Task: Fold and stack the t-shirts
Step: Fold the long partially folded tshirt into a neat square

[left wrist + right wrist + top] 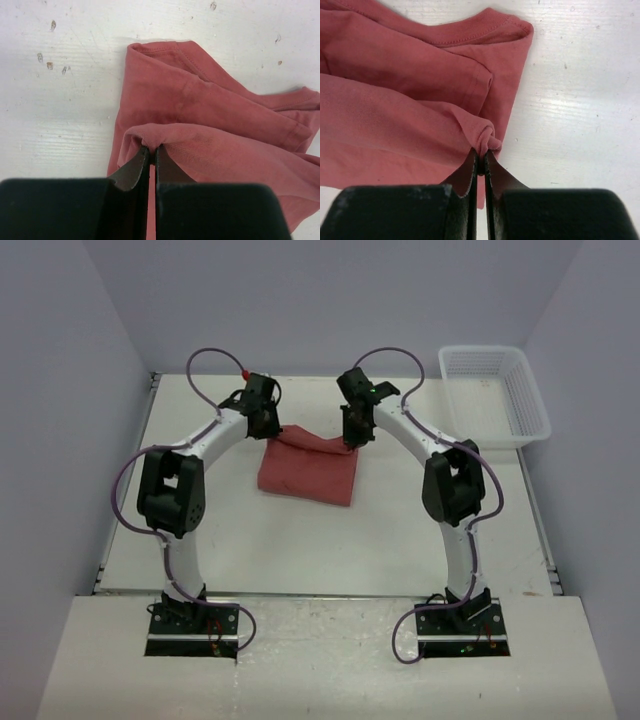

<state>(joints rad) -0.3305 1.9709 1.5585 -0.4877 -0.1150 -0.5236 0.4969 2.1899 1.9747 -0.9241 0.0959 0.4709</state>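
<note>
While both arms reach over the middle of the table [320, 550], I see the brick-red t-shirt [310, 470] lying folded between them, with its far edge held up. The left gripper [150, 150] has its jaws pressed together on a fold of cloth at the shirt's far left corner. The right gripper [481, 157] pinches a small bunched tuck at the far right corner. The white mesh basket [495, 395] sits at the table's far right, well apart from the shirt.
</note>
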